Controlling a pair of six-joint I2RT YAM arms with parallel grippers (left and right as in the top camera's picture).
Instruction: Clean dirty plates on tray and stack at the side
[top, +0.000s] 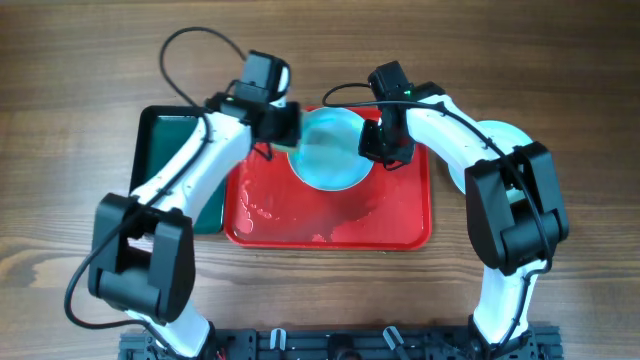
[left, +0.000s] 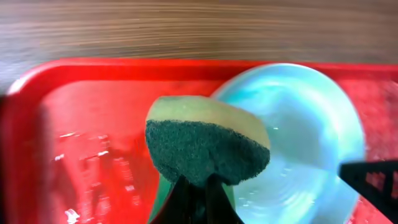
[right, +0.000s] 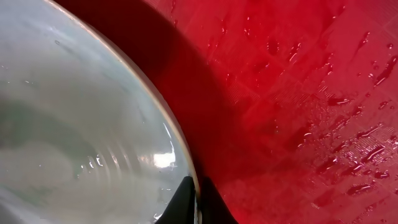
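Note:
A pale aqua plate (top: 330, 152) lies tilted at the far middle of the wet red tray (top: 330, 225). No green smear shows on it. My left gripper (top: 285, 127) is shut on a yellow sponge with a dark green scouring face (left: 208, 146), held at the plate's left rim (left: 298, 143). My right gripper (top: 381, 142) is shut on the plate's right rim, which sits between its fingers (right: 196, 202) in the right wrist view, with the plate (right: 74, 124) to their left. Another pale plate (top: 503, 135) lies on the table right of the tray, partly hidden by my right arm.
A narrower dark green tray (top: 160, 130) lies along the red tray's left side, under my left arm. Water drops cover the red tray floor (right: 311, 93). The right gripper's dark finger (left: 373, 180) shows in the left wrist view.

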